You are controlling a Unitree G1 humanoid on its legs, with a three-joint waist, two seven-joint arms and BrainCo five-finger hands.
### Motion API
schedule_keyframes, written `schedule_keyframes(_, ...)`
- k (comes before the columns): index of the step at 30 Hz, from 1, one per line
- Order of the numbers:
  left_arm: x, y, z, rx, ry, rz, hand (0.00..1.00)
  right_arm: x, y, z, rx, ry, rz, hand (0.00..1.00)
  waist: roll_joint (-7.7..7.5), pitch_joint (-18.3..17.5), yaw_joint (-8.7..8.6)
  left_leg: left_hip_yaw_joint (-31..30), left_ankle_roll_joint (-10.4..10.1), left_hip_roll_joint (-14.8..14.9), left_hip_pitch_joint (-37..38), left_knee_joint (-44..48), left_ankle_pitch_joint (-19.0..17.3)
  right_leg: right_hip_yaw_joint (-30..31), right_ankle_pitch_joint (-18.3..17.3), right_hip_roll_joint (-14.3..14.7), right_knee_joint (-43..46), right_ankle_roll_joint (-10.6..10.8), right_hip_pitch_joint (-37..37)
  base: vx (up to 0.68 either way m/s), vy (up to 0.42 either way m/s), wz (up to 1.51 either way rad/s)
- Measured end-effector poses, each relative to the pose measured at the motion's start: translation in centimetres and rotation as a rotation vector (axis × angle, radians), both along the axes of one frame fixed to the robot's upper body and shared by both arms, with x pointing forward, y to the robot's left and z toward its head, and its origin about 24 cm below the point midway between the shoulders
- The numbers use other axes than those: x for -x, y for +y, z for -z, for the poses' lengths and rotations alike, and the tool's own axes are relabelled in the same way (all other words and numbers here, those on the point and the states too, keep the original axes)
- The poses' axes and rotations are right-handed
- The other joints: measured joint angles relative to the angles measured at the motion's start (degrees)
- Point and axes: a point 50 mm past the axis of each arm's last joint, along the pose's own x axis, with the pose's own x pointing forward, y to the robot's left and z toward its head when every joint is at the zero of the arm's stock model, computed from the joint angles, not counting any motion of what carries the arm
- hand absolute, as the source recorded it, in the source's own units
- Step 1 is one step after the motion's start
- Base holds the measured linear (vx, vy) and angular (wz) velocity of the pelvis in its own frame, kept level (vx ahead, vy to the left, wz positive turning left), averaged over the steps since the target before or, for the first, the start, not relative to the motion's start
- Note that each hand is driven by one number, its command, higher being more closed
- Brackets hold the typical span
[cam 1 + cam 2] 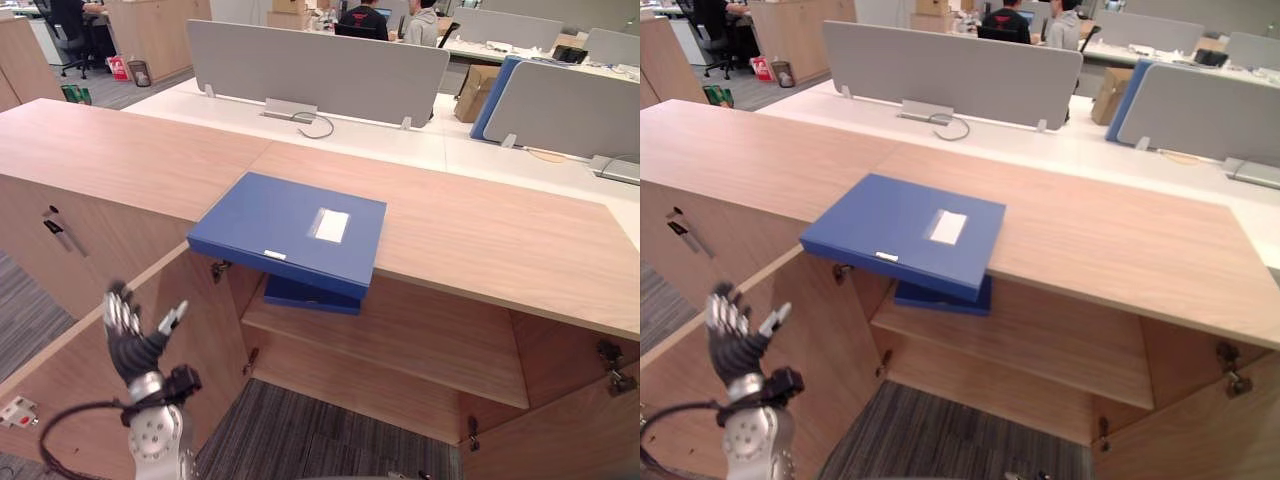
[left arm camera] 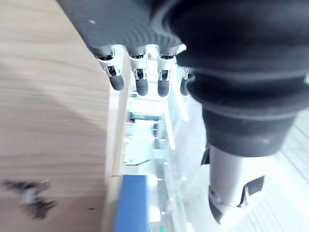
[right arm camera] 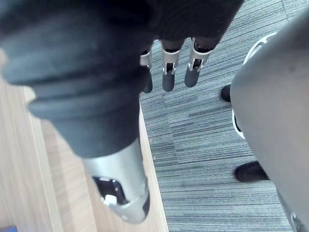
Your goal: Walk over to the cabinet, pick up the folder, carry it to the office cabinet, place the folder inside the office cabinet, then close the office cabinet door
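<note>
A blue folder (image 1: 285, 230) with a white label lies flat on the wooden cabinet top (image 1: 480, 230), its near corner overhanging the front edge. Below it a second blue folder (image 1: 312, 295) rests on the shelf (image 1: 400, 335) of the open cabinet. My left hand (image 1: 135, 335) is raised at the lower left, in front of the open left door (image 1: 70, 370), well short of the folder, with its fingers (image 2: 140, 82) straight and nothing in them. My right hand (image 3: 168, 77) hangs low beside a wooden panel, over grey carpet, fingers relaxed and holding nothing.
The cabinet's right door (image 1: 570, 430) also stands open. A closed cabinet door with a key (image 1: 55, 228) is to the left. Behind the cabinet run a white desk (image 1: 430, 140) with grey dividers (image 1: 320, 70), and people sit further back.
</note>
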Motion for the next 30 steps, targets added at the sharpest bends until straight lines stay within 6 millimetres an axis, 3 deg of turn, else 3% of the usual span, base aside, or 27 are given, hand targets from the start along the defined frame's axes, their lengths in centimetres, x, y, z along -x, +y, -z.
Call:
schedule_keyframes(3,-0.5,-0.9,-2.8,-0.222,-0.079,-0.02,0.0,0.0,0.0,0.0,-0.002,-0.006,-0.016,0.0,0.11,-0.2,-0.13,0.6,-0.1,0.4,0.0,-0.1,-0.1,1.1,0.2,0.4,0.0,-0.2,-0.5,-0.06,0.002,-0.14)
schedule_keyframes(13,-2.2,-2.6,-5.7,-0.759,-0.157,-0.088,0.0,0.5,-1.3,0.0,0.027,0.009,-0.061,0.0,0.66,-1.2,-0.89,3.2,0.1,1.5,-1.0,0.0,0.2,4.5,0.9,1.9,-0.9,-1.2,-3.0,-0.01,-0.011,-0.16)
schedule_keyframes(18,-4.4,-0.8,-4.3,-0.995,-0.029,-0.092,0.0,0.0,-2.3,-0.3,0.056,-0.009,-0.114,0.0,1.86,-0.3,-1.96,4.1,0.1,1.8,0.5,-0.4,0.2,5.3,1.6,2.1,-1.9,-2.0,-1.9,-0.02,-0.002,-0.11)
schedule_keyframes(30,-4.9,1.5,-4.0,-1.204,0.058,-0.098,0.0,0.0,-3.3,-0.5,0.087,-0.006,-0.202,0.0,2.32,-0.1,-2.54,6.2,0.3,1.8,3.0,-3.2,0.7,7.5,2.6,2.9,-4.1,-2.0,-1.3,-0.02,-0.004,-0.1)
